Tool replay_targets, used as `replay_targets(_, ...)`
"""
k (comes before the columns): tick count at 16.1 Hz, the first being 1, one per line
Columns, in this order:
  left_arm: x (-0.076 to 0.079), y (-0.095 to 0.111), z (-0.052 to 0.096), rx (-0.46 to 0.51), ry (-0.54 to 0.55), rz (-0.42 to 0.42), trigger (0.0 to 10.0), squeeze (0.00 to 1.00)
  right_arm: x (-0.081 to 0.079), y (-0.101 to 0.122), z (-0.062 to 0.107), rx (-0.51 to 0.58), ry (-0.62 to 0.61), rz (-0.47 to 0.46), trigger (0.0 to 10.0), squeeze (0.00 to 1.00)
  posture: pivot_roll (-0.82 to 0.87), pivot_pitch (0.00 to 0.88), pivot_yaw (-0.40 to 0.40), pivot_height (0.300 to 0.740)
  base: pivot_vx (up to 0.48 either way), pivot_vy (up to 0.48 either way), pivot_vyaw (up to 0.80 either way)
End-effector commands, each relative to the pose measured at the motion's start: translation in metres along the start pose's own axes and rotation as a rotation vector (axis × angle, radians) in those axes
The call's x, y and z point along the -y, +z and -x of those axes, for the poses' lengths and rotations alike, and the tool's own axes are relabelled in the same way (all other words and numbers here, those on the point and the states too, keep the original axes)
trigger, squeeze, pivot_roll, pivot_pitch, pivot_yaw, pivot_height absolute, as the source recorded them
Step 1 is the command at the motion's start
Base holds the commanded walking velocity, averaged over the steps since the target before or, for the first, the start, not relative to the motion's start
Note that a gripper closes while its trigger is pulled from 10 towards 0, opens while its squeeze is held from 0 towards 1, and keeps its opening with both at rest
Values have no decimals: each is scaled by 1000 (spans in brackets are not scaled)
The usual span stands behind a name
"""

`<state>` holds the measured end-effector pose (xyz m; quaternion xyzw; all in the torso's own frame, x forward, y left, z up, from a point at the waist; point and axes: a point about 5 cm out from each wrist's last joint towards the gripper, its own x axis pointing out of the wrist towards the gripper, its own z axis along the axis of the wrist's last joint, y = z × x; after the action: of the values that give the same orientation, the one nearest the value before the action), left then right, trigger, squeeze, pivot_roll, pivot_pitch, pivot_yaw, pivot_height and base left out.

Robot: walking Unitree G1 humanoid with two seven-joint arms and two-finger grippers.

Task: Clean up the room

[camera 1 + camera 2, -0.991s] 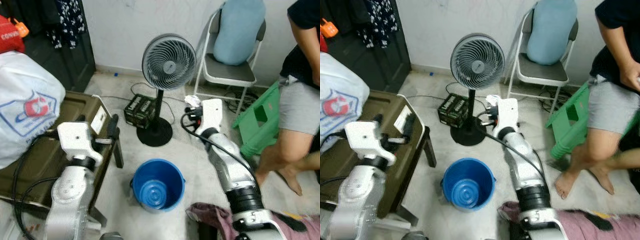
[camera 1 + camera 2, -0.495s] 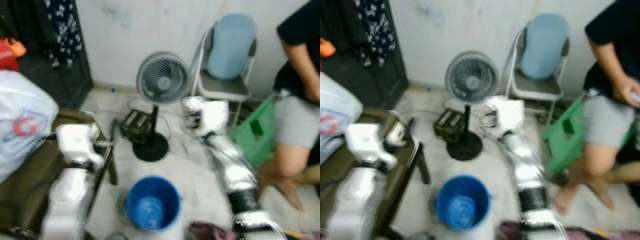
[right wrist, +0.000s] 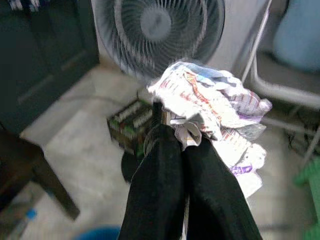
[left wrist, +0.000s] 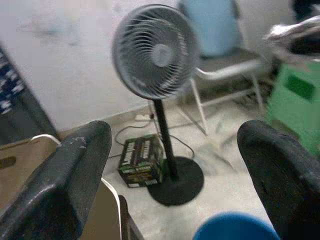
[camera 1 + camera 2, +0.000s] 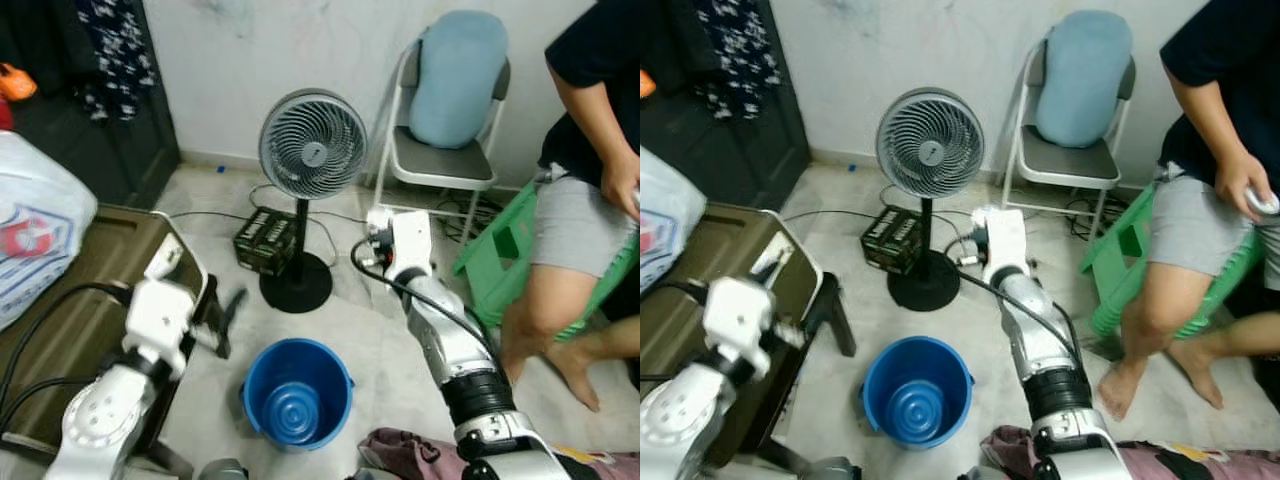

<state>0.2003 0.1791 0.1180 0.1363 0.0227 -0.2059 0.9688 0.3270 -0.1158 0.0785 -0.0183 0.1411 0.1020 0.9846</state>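
The right gripper (image 3: pixel 182 137) pinches a crumpled wrapper (image 3: pixel 210 107) beyond the blue bucket (image 5: pixel 297 391), not yet binned; the left gripper (image 4: pixel 175 165) gapes empty.

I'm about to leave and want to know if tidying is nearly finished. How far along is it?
Early on. In hand: the right gripper is shut on a crumpled wrapper, held above the floor near the fan. The left gripper is open with nothing in it. Left: dropping the wrapper into the blue bucket, and the cloth on the floor.
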Motion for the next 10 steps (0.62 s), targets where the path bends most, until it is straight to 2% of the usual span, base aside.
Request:
replay_targets(1, 3, 9, 0, 33, -57, -53, 10000, 0, 1, 1, -5, -26, -16, -1, 10000, 0, 93, 0, -47, 740, 0, 0, 0)
replay_targets(6, 8, 16, 8, 23, -102, -147, 10000, 0, -9, -23, -15, -167, -42, 12, 10000, 0, 151, 27, 3, 740, 0, 0, 0)
replay_targets(7, 8, 16, 8, 23, -102, -147, 10000, 0, -9, -23, -15, -167, -42, 12, 10000, 0, 151, 27, 3, 740, 0, 0, 0)
replay_targets(10, 10, 21, 26, -5, -137, -186, 10000, 0, -30, -38, -18, -262, -32, -24, 10000, 0, 230, 80, 46, 740, 0, 0, 0)
